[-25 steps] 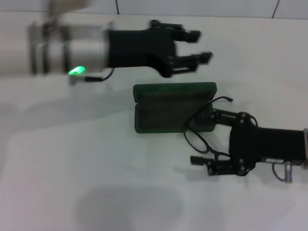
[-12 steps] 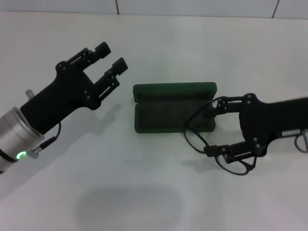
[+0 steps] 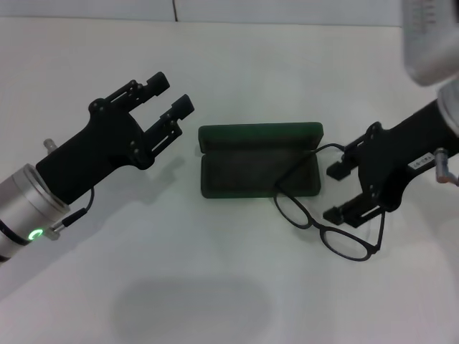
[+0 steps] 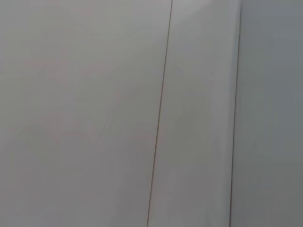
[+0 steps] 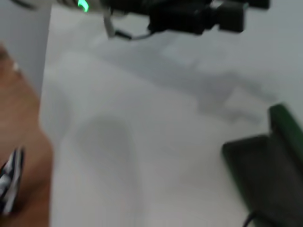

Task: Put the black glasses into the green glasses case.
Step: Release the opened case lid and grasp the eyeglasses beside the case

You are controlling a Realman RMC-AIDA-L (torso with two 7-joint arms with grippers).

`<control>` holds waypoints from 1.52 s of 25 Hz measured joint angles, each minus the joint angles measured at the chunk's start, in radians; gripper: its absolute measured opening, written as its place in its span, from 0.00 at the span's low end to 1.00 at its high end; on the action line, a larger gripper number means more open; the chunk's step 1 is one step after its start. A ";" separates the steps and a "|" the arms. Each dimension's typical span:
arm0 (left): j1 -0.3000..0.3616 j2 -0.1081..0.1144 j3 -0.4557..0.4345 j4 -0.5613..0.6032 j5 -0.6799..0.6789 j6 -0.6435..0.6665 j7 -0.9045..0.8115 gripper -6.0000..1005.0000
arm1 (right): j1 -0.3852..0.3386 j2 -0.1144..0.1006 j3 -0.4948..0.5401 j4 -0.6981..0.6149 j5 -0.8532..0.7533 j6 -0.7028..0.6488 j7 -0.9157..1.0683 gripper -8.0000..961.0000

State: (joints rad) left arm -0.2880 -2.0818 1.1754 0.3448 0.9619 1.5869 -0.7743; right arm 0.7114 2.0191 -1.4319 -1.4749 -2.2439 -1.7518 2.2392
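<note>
Head view: black glasses (image 3: 326, 218) lie half out of the open green glasses case (image 3: 259, 169) mid-desk, released by the right gripper (image 3: 346, 192), fingers apart and drawn back toward the desk's right edge, re-grasp probably due; left gripper (image 3: 163, 100) apart, idle; left wrist view: blank wall; right wrist view: case corner.

head view high over the table (image 3: 237, 301); right wrist low, sharing the green glasses case (image 3: 258, 168); left wrist wallward
</note>
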 joint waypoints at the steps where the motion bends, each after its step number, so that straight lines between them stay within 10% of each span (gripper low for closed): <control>1: 0.000 0.000 0.000 0.000 0.000 0.000 0.000 0.53 | 0.021 0.000 -0.013 0.003 -0.017 -0.014 0.034 0.76; 38: -0.020 0.033 0.001 0.003 0.008 -0.076 0.005 0.53 | 0.040 0.009 -0.278 0.134 -0.151 0.207 0.196 0.65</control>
State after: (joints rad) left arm -0.3078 -2.0490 1.1765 0.3477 0.9696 1.5108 -0.7691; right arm 0.7515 2.0279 -1.7098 -1.3407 -2.3951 -1.5448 2.4353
